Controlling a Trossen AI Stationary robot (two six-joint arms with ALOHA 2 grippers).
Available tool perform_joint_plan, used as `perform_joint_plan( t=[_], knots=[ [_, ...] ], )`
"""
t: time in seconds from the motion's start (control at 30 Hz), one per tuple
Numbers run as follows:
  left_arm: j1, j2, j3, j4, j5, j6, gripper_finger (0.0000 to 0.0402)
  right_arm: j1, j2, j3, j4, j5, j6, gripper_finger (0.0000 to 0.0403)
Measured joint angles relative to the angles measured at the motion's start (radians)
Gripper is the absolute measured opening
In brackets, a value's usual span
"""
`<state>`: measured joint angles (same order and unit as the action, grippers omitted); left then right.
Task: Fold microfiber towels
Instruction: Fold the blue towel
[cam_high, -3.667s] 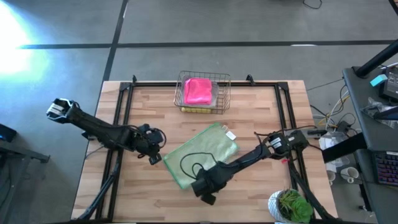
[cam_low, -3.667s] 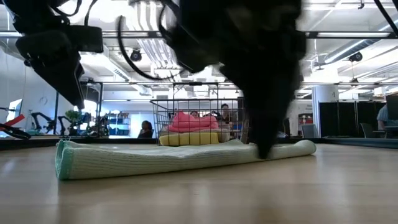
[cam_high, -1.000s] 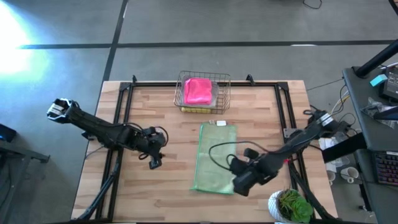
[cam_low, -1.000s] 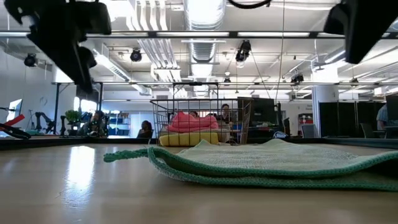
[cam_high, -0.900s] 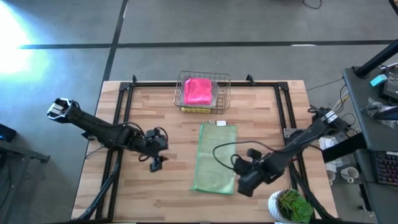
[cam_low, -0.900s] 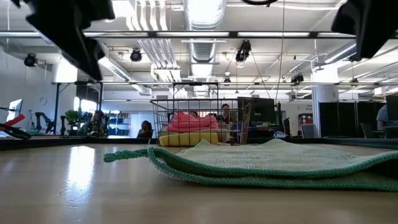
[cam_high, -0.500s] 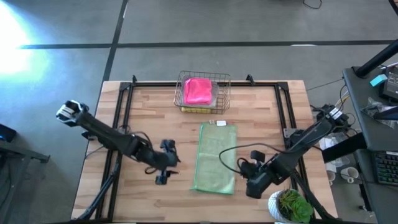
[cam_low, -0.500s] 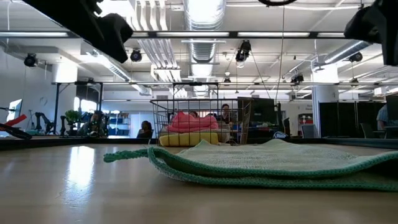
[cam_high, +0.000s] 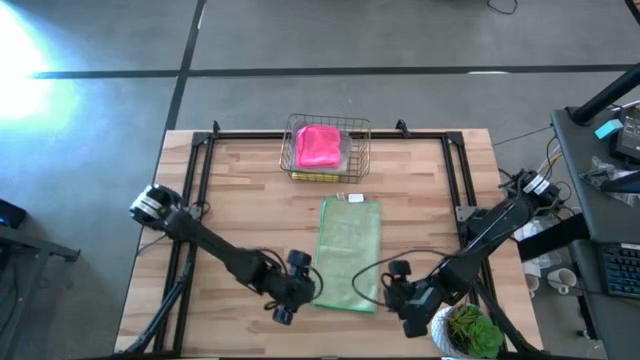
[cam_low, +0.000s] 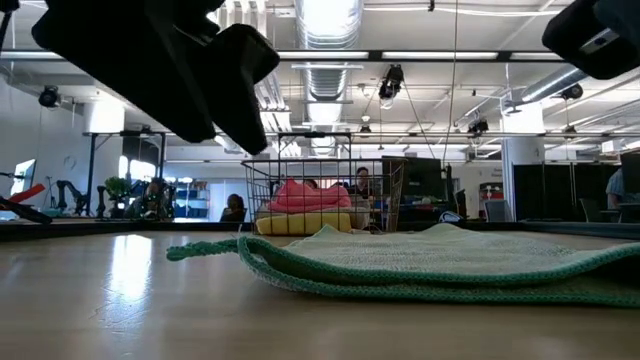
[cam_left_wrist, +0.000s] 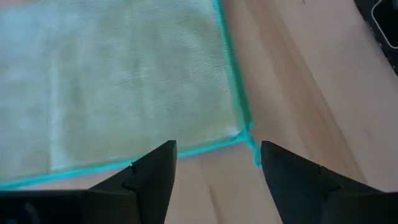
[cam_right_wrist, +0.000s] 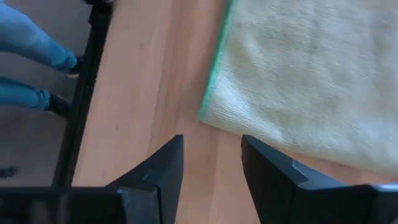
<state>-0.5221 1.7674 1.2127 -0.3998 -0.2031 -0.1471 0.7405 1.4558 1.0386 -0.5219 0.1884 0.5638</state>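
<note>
A pale green towel with a teal hem lies flat on the table, folded into a long strip that runs from far to near. In the low view the towel shows two layers. My left gripper stands open just off its near left corner, and nothing is between the fingers. My right gripper stands open off the near right corner, apart from the cloth. A pink towel lies on top of a yellow one in the wire basket.
The basket stands at the table's far middle. A potted plant sits at the near right corner, close behind my right gripper. Black frame rails run along the table's left and right sides. Bare wood lies left of the towel.
My left gripper has swept from the table's left middle toward the near edge and rightward, and now stands at the towel's near left corner. My right gripper has drawn back a little toward the near right. The towel has turned from lying slantwise to running straight from far to near.
</note>
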Motion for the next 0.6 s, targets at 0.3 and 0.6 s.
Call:
perform_joint_plan(
  t=[0.3,0.6],
  knots=[
    [-0.039,0.131,0.096,0.005,-0.006,0.003,0.0218,0.006,0.099,0.012,0.057,0.004,-0.09,0.0151],
    [-0.047,0.174,0.098,0.037,-0.038,0.005,0.0218,0.008,0.155,0.036,0.065,-0.002,-0.094,0.015]
  ],
)
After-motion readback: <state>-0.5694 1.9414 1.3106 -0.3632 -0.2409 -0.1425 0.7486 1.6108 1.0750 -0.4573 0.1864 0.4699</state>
